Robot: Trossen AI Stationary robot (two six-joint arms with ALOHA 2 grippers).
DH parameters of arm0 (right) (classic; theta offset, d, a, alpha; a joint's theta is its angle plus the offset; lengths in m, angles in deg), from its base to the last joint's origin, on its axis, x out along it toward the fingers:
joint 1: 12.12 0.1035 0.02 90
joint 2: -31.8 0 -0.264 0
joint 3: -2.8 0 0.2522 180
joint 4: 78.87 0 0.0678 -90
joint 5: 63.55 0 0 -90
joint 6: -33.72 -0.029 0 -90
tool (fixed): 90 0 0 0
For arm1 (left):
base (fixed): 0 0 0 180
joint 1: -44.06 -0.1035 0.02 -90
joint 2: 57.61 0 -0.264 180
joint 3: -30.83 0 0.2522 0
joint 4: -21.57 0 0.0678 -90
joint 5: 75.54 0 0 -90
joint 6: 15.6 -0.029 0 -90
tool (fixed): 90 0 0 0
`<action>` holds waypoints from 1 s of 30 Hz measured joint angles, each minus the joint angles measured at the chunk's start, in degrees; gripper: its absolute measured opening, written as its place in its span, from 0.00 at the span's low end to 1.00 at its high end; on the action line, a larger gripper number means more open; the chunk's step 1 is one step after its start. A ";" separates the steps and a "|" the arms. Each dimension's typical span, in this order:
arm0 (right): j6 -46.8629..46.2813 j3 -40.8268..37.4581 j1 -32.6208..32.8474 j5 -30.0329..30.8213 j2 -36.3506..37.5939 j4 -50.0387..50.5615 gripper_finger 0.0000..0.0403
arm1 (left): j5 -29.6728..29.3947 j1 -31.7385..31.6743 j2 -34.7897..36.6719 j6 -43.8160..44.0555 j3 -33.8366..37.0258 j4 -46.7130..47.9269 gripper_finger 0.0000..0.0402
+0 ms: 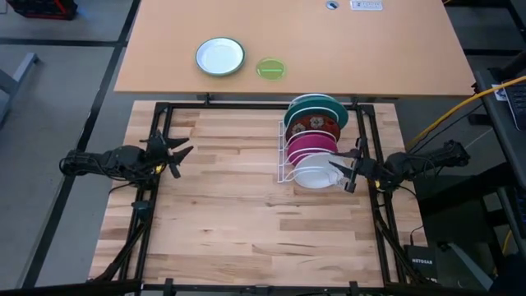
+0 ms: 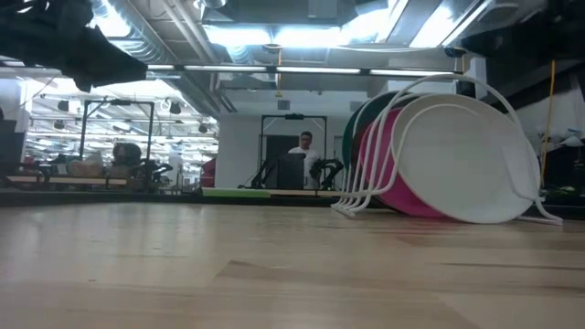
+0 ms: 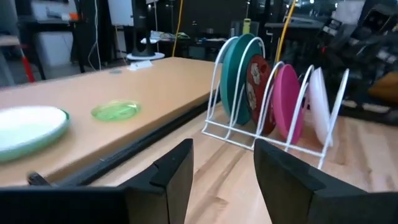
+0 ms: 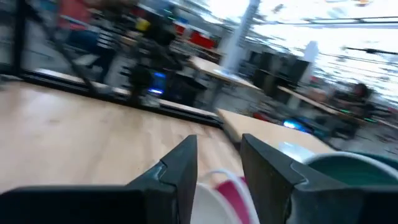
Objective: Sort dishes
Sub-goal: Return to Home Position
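A white wire rack [image 1: 283, 156] stands on the wooden table, right of centre. Four dishes stand on edge in its slots. From far to near they are the teal plate [image 1: 316, 104], the dark red speckled bowl [image 1: 312, 125], the magenta plate [image 1: 311, 144] and the white plate [image 1: 312, 174]. The left wrist view shows them in a row [image 3: 287, 106]. My right gripper [image 1: 342, 173] is open beside the white plate's right rim [image 4: 208, 186]. The frames show no touch. My left gripper [image 1: 182, 156] is open and empty at the table's left.
A white plate with a green rim [image 1: 220, 57] and a small lime-green dish [image 1: 270, 68] lie on the tan table beyond the far edge. Bare wood [image 1: 230, 205] lies left of and in front of the rack. A person [image 2: 306, 146] stands far behind.
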 joint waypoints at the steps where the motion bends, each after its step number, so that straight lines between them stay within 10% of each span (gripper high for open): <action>1: -0.42 -0.25 0.00 -1.98 1.55 1.20 0.32 | 0.00 -0.16 -0.01 -1.32 0.00 0.03 0.40; 8: -3.13 -0.77 0.00 -17.00 9.84 8.78 0.32 | -0.02 -0.31 -0.01 -4.82 0.00 -0.03 0.40; 30: -2.75 -0.77 0.00 -26.12 10.62 22.10 0.32 | 0.00 -0.31 -0.01 -1.84 0.00 0.01 0.40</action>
